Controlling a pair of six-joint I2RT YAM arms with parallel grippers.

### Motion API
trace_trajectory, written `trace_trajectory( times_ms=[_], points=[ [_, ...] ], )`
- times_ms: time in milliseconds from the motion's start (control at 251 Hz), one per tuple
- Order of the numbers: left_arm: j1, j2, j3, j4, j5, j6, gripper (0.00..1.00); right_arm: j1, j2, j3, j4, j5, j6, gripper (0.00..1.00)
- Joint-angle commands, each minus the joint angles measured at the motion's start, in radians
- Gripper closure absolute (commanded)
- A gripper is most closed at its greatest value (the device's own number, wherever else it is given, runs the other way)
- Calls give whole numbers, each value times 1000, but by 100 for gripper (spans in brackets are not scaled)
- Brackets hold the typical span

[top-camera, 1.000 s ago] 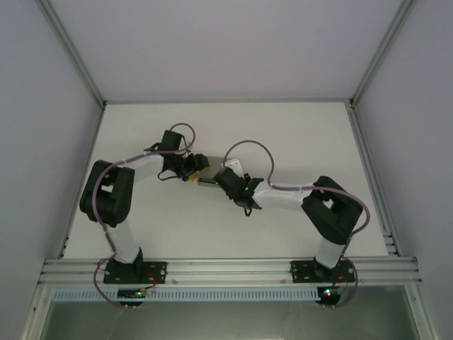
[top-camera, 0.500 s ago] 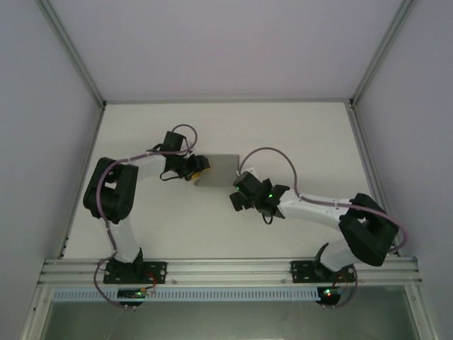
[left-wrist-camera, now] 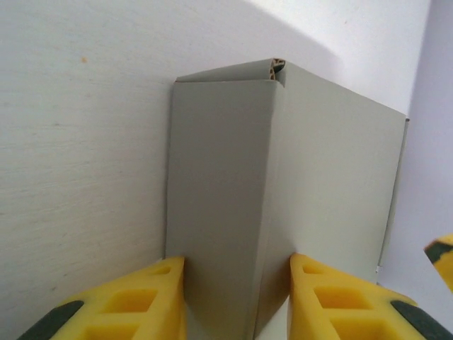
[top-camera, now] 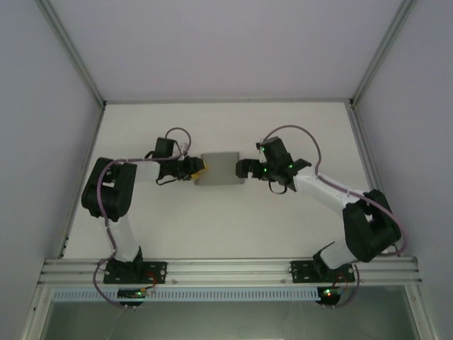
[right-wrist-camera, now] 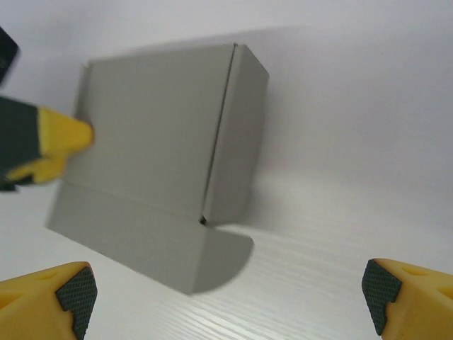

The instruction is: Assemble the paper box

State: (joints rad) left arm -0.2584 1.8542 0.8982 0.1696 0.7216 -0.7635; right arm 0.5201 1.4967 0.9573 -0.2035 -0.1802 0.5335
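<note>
Grey paper box (top-camera: 220, 168), light and crushable, is being pinched across its stiffer folded end by left gripper (left-wrist-camera: 237, 283); right gripper (right-wrist-camera: 226, 290) is gaping wide.

No text, label, brand, number or sign can be read anywhere. The paper box (right-wrist-camera: 156, 120) has plain grey cardboard faces, and the white tabletop (top-camera: 233, 227) carries no print.

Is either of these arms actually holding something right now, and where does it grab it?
The left gripper pinches the paper box across its narrow end; the right gripper, jaws open, holds nothing.
</note>
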Motion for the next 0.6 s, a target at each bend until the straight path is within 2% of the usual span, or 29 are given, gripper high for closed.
trace_trajectory(
  times_ms=[0,291,391,523,595],
  points=[
    [37,36,-68,101,74,-61,68,-44,90,66,-10,-195,91,1],
    [85,52,-128,212,135,-88,70,-72,347,270,-5,-391,149,2],
    [92,55,-137,227,150,-87,70,-71,410,322,-3,-421,148,5],
    [96,70,-134,218,152,-70,70,-71,480,337,86,-520,236,14],
    [96,79,-134,223,157,-68,70,-72,507,332,180,-551,310,25]
  ],
)
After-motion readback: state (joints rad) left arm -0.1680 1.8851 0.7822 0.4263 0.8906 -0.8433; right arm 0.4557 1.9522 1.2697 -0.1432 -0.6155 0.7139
